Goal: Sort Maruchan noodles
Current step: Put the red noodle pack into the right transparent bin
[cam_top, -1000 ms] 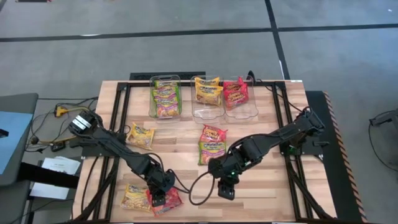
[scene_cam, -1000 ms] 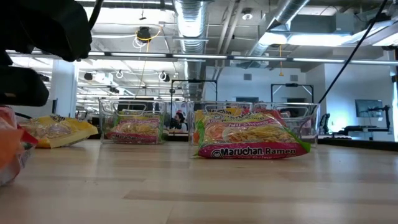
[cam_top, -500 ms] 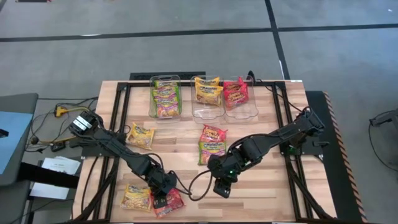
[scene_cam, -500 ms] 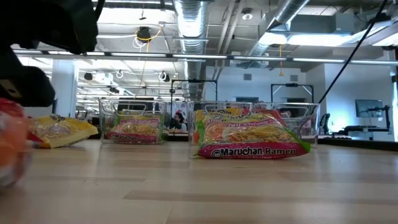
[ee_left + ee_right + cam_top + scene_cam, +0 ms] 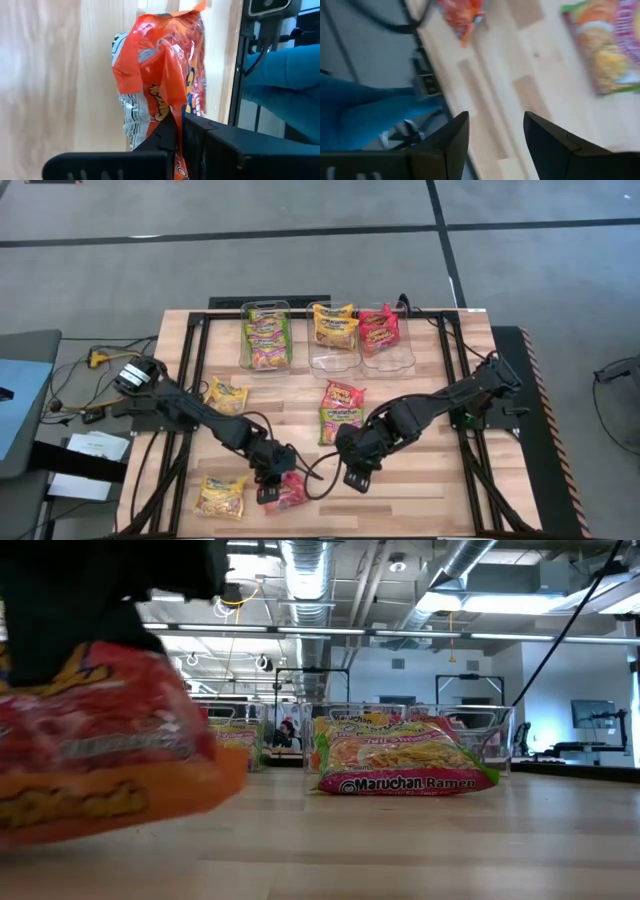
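My left gripper is shut on a red Maruchan packet near the table's front edge; the low view shows that packet large and tilted at its left. A yellow packet lies flat to its left, another farther back. A green packet and a red-orange one lie mid-table. My right gripper hovers open just right of the red packet, nothing between its fingers. My left gripper pinches a crumpled end of the red packet between its two fingers, slanting down from the table's left. The rest of the packet stretches away beyond the fingertips. Whether it is wholly clear of the table, I cannot tell.
Three clear bins stand in a row at the far edge: the left one holds green packets, the middle one a yellow packet, the right one a red packet. Bare wood lies at the front right.
My left gripper has gone toward the table's right edge, away from the yellow packet, taking the red packet with it. In the low view the packet has risen and swung across, and now fills the left side. My right gripper has rolled a little in place.
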Controlling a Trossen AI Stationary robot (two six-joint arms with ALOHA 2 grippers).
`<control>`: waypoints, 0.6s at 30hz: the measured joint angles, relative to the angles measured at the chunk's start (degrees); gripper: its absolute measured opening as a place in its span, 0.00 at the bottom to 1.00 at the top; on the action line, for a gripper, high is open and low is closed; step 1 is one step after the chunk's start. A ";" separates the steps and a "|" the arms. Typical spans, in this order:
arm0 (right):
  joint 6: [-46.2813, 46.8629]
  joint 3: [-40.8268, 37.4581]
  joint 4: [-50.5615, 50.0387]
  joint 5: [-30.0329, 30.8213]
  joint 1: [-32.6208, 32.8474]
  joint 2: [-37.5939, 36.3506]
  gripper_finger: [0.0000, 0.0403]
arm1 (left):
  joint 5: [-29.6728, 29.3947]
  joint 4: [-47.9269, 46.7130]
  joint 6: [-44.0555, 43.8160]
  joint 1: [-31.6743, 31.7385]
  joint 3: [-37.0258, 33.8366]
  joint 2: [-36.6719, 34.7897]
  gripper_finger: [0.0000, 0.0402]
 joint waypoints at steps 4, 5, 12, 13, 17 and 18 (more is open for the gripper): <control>-3.09 0.00 -4.55 2.84 -1.61 -0.10 0.49 | 0.02 -4.07 4.42 1.63 3.18 0.00 0.00; -4.07 -0.04 -5.42 3.53 -1.96 -0.26 0.49 | -0.07 -5.18 5.60 2.02 3.95 -0.02 0.00; -10.55 0.00 -9.85 5.78 -5.99 -1.42 0.45 | -0.63 -9.55 11.99 5.66 6.99 -0.07 0.00; -11.50 -0.01 -10.42 6.49 -6.70 -1.74 0.44 | -0.65 -10.07 12.97 6.18 7.28 -0.07 0.00; -15.53 0.06 -11.85 7.19 -9.67 -3.72 0.43 | -0.80 -12.71 16.83 8.26 9.02 -0.07 0.00; -16.33 -0.07 -12.78 7.21 -10.35 -4.57 0.43 | -0.79 -13.20 17.69 8.78 9.53 -0.07 0.00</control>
